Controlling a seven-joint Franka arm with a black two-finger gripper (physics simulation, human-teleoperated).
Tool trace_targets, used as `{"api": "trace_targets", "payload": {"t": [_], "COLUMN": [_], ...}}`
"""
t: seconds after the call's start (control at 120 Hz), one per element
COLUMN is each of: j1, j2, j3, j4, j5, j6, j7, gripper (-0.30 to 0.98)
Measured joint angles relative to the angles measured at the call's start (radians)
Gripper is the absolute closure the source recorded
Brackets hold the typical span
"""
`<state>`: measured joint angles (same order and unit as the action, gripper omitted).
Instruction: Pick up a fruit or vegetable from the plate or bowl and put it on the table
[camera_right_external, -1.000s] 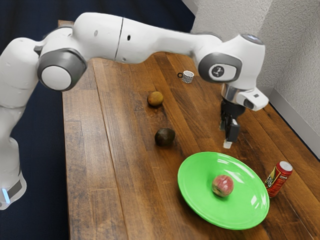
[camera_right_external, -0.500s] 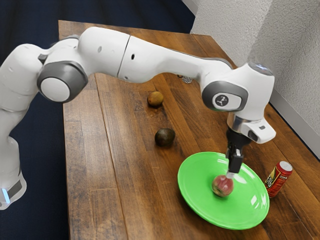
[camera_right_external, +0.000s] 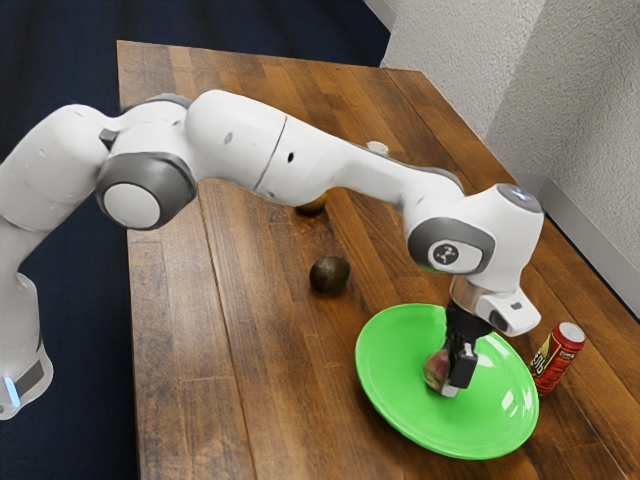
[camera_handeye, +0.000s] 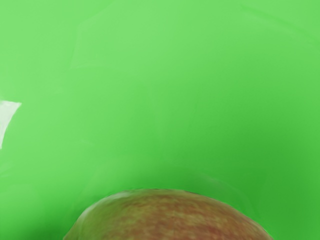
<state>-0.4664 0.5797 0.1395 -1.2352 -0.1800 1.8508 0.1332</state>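
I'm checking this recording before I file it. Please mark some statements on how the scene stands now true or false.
1. The apple is within the rim of the green plate. True.
2. The gripper is over at the red can. False: it is down at the apple.
3. The dark round fruit rests on the wooden table. True.
4. The red can lies on its side. False: it stands upright.
5. The red can is beside the plate. True.

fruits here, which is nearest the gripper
The apple, right at the gripper; it alone sits on the green plate, unlike the dark fruit and the brownish-yellow one.
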Motion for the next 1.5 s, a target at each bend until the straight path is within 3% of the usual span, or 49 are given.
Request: {"api": "trace_targets", "payload": {"t": [0.125, 0.258, 0.408, 0.883, 1.3, 1.392, 1.5], "j1": [0.001, 0.000, -0.034, -0.282, -0.337, -0.342, -0.349], "j2": [0.017, 0.018, -0.009, -0.020, -0.010, -0.010, -0.011], "j3": [0.001, 0.001, 0.010, 0.020, 0.016, 0.017, 0.017], "j4": [0.000, 0.000, 0.004, 0.108, 0.106, 0.106, 0.106], "j5": [-0.012, -0.022, -0.016, 0.008, 0.015, 0.006, -0.009], "j6": [0.015, 0.024, 0.028, 0.018, 0.023, 0.022, 0.021], "j7": [0.002, 0.004, 0.002, -0.014, -0.031, -0.031, -0.026], "gripper": [0.01, 0.24, 0.35, 0.42, 0.44, 0.24, 0.12]}}
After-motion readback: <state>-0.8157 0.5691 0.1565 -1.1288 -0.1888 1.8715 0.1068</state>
